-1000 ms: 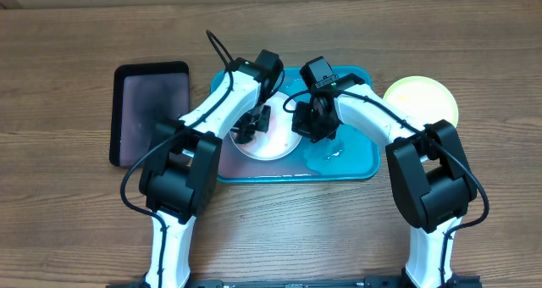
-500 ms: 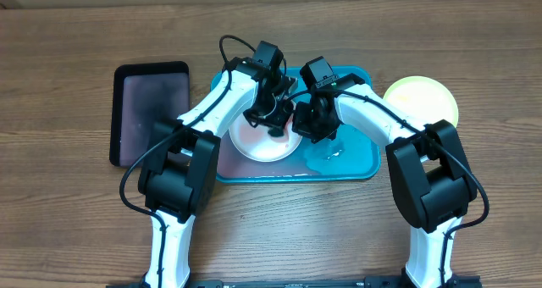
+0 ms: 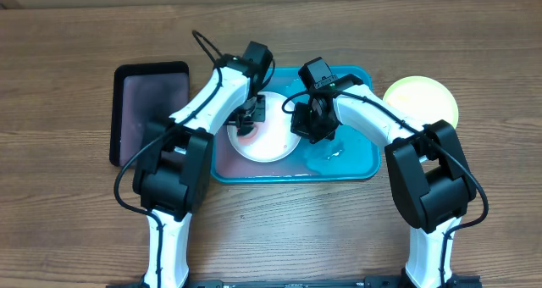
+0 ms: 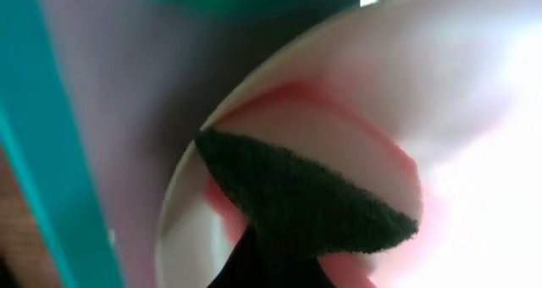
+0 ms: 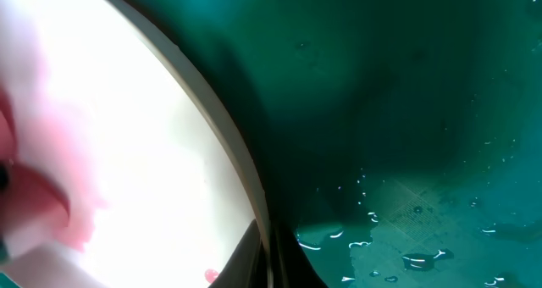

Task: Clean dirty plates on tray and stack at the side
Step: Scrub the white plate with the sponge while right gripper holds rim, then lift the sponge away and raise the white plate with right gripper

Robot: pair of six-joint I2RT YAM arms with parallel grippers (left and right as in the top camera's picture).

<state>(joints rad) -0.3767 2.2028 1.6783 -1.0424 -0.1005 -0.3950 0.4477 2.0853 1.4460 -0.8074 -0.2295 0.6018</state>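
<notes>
We pin the white plate (image 3: 273,142) in the tray (image 3: 362,164), frame centre, right claw (image 3: 304,129) nipped on its rim, so the left claw (image 3: 251,119), clamping a dark pad (image 4: 305,195), can scrub the red smear (image 4: 343,119).

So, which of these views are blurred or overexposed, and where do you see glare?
Overhead: sharp and evenly lit, only small glints on the wet tray. Left wrist: too close, everything soft, the white plate washed out at the right. Right wrist: the plate blown out at the left, the tray dark in shadow, droplets glinting lower right.
</notes>
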